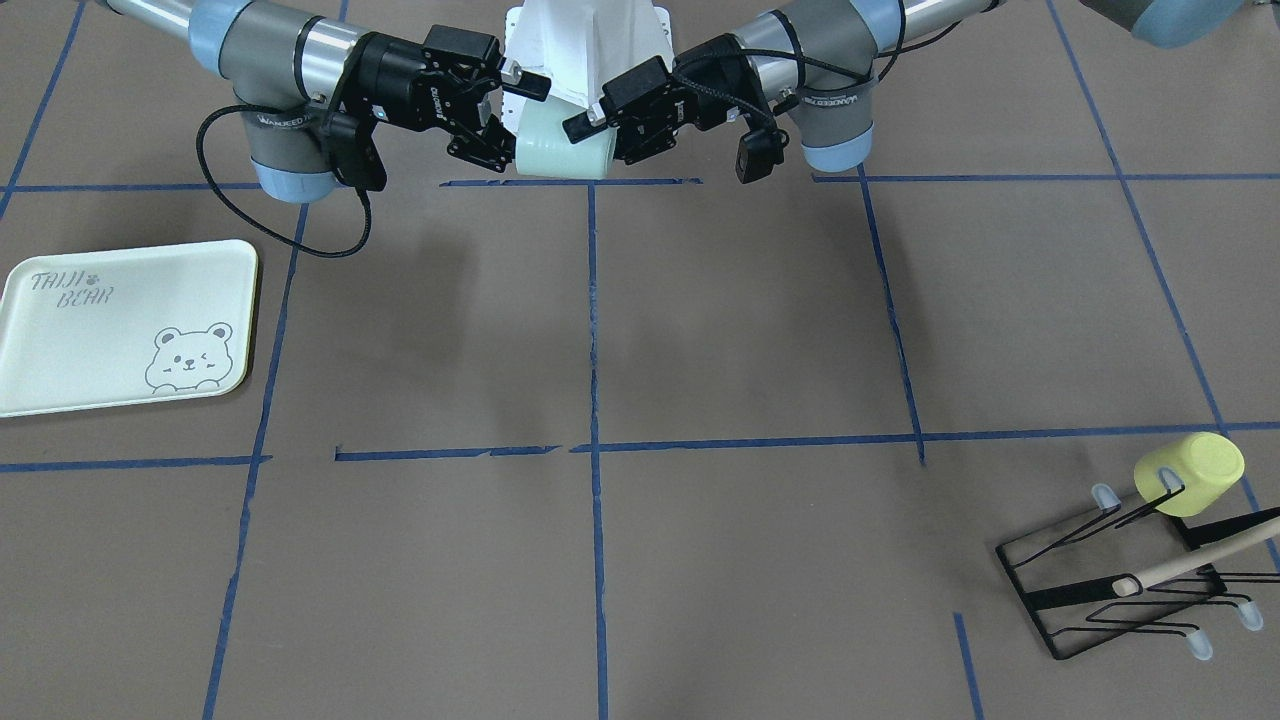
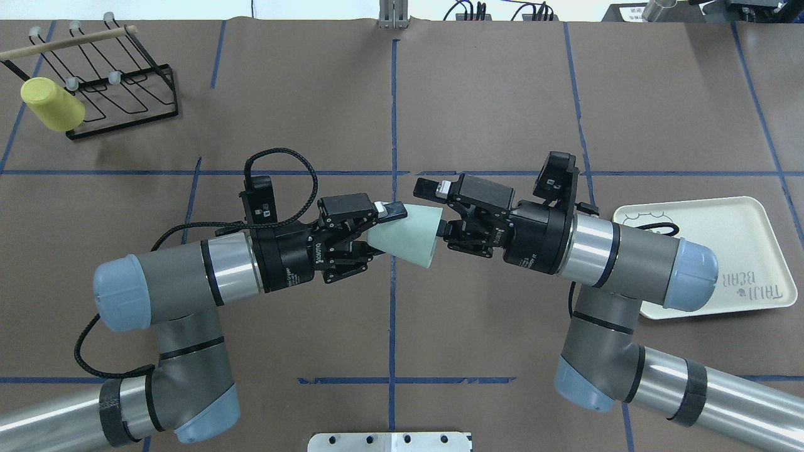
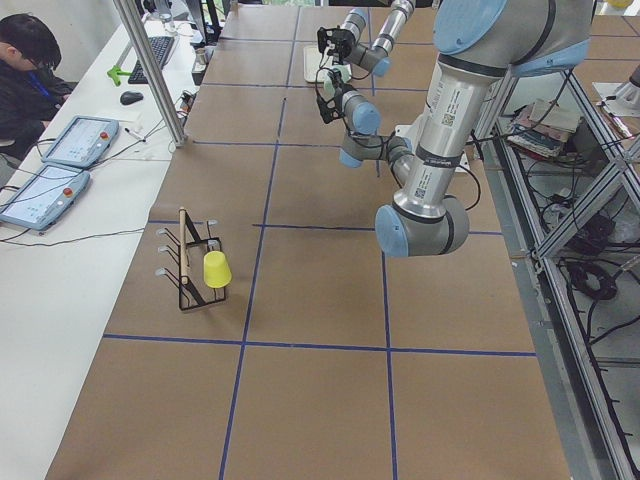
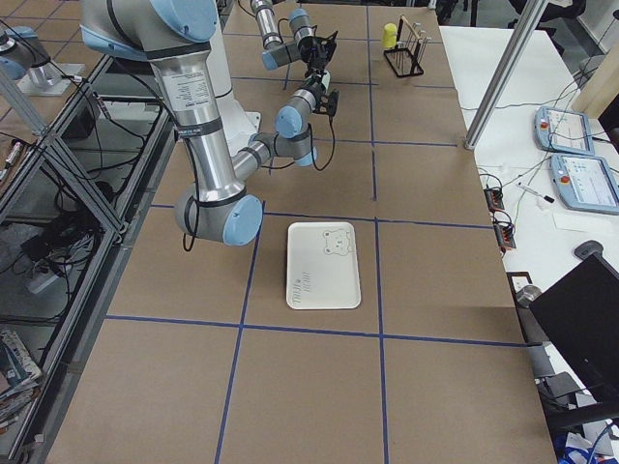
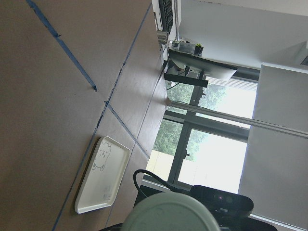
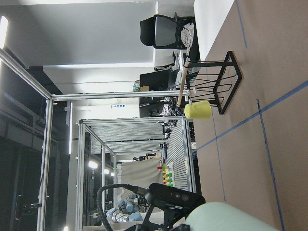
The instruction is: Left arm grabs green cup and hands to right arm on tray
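Note:
The pale mint-green cup [image 2: 405,237] is held on its side in the air over the table's middle, near the robot's base; it also shows in the front view [image 1: 560,150]. My left gripper [image 2: 386,232] is shut on the cup's narrow base end. My right gripper [image 2: 433,212] is open, with its fingers straddling the cup's wide rim end, one finger above the cup and one beside it. The cup fills the bottom of the left wrist view [image 5: 168,215] and of the right wrist view [image 6: 231,219]. The pale green bear tray [image 2: 722,245] lies flat under my right forearm.
A yellow-green cup [image 2: 51,105] hangs on a black wire rack [image 2: 119,81] with a wooden rod at the table's far left corner. Blue tape lines cross the brown table. An operator sits at a side desk [image 3: 30,70].

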{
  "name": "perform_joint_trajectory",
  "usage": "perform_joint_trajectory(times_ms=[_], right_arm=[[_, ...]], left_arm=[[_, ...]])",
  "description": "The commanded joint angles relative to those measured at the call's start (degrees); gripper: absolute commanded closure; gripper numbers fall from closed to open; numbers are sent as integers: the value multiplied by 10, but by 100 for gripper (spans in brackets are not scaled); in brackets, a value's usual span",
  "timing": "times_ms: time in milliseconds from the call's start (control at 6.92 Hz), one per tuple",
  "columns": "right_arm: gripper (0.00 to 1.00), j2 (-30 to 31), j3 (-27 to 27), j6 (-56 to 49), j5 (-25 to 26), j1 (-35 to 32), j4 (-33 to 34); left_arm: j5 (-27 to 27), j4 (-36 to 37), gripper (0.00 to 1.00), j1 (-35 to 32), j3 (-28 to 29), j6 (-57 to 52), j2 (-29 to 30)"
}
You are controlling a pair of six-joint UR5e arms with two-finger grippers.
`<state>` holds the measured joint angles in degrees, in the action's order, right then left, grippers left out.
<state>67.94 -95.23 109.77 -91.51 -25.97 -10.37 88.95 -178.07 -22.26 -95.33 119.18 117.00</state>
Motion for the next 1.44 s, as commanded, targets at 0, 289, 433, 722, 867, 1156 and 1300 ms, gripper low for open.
perform_joint_trajectory(times_ms=[0, 289, 433, 722, 867, 1156, 1300], right_arm=[[4, 0, 0, 0, 0, 2, 0], [46, 0, 0, -1, -1, 2, 0], [59, 0, 0, -3, -1, 2, 0], [63, 1, 0, -5, -2, 6, 0], [63, 2, 0, -6, -2, 10, 0], [62, 4, 0, -7, -3, 13, 0], [62, 5, 0, -7, -4, 14, -1]], left_arm=[[0, 0, 54, 0, 1, 0, 0], [0, 0, 53, 0, 2, 0, -1], [0, 0, 53, 0, 3, 0, -1], [0, 0, 53, 0, 3, 0, -1], [0, 0, 53, 0, 3, 0, -2], [0, 1, 53, -1, 3, 0, -3], [0, 1, 53, -1, 3, 0, -3]])
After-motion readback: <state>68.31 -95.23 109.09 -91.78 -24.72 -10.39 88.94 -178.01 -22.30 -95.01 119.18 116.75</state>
